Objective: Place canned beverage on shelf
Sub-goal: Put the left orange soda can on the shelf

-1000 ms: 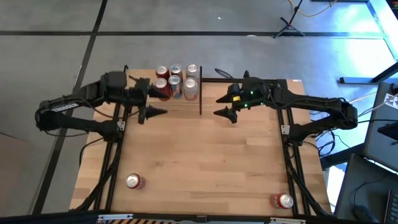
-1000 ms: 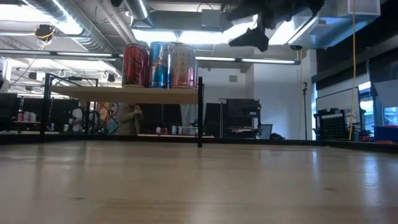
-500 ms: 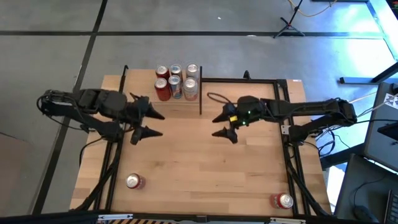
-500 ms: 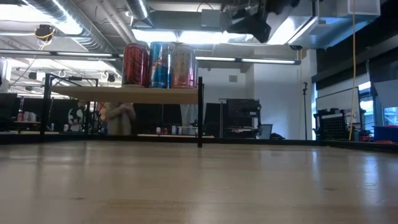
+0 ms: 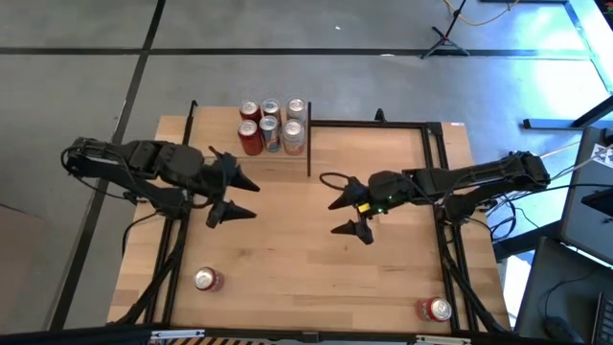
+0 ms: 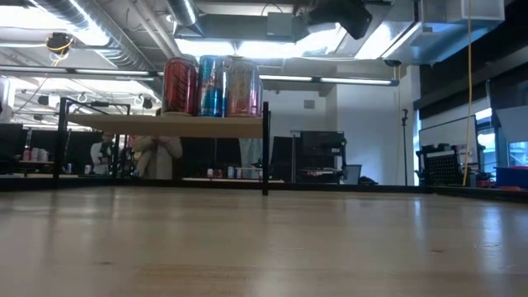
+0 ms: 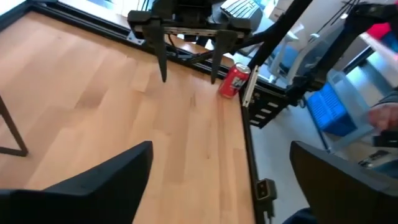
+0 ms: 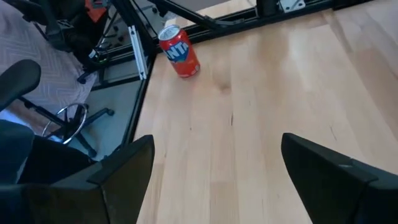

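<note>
Standing on the shelf point(image 5: 261, 165) at twelve o'clock are six cans point(image 5: 271, 126); two red cans wait at seven point(image 5: 206, 279) and five o'clock point(image 5: 434, 309). Both the left gripper point(image 5: 233, 197) and right gripper point(image 5: 348, 215) hover mid-table, jaws spread, empty.

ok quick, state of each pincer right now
left pincer: open, holding nothing, over the table
right pincer: open, holding nothing, over the table

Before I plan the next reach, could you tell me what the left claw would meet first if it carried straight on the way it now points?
Probably the right claw, open in its path, though depth is unclear. Beyond it stands a red can.
</note>
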`<state>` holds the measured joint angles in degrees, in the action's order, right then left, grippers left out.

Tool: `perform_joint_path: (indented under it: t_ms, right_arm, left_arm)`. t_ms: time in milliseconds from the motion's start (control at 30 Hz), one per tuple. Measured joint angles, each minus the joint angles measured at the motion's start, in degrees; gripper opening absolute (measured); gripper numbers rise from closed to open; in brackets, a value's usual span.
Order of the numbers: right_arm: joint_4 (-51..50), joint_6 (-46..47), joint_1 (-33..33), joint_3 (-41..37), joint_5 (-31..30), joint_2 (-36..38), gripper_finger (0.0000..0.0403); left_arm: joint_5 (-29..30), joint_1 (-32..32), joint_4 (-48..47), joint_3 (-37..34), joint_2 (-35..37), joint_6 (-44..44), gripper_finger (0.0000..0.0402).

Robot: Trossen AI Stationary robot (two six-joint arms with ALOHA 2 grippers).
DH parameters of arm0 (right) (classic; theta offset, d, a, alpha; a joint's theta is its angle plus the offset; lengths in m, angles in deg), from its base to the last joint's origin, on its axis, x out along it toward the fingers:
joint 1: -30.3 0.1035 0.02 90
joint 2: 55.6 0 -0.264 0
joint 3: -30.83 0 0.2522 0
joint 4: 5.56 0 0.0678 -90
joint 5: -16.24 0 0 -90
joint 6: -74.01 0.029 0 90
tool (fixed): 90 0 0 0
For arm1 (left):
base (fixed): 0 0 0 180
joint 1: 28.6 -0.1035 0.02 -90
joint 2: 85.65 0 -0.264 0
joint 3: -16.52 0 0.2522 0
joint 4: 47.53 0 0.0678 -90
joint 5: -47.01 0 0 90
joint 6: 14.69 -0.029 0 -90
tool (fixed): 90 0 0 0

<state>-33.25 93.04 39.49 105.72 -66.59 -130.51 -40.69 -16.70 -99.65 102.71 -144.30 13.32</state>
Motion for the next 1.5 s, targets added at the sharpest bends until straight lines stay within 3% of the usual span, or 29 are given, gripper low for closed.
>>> perform_joint_path:
  t_ms: [100,400,533,767,967,1200,1500]
  right_arm:
    - [-0.81,0.07,-0.13,0.0,-0.12,0.0,0.034]
    - [-3.45,1.5,-0.18,0.0,-5.11,0.0,0.034]
    - [-3.92,1.57,-0.2,0.0,-5.22,0.02,0.034]
    - [-4.28,2.05,-0.2,0.0,-5.17,0.02,0.034]
    - [-4.26,1.81,-0.2,0.0,-5.15,0.02,0.034]
    - [-4.29,0.72,-0.2,0.0,-5.19,0.02,0.034]
    - [-4.29,-0.32,-0.2,0.0,-5.22,0.02,0.034]
  left_arm:
    - [0.17,-0.28,-0.41,0.0,-1.13,-1.84,0.0394]
    - [-3.38,0.28,3.71,0.0,-1.67,4.2,0.0385]
    - [-7.59,3.24,-3.34,0.0,-1.84,9.41,0.0384]
    - [-6.71,13.46,-18.08,0.0,-1.82,25.25,0.0384]
    - [-2.5,23.68,-21.05,0.0,-2.78,40.44,0.0384]
    - [-1.38,34.8,-24.89,0.0,-9.5,57.33,0.0384]
    - [-1.34,41.92,-31.26,-0.04,-17.24,86.92,0.0384]
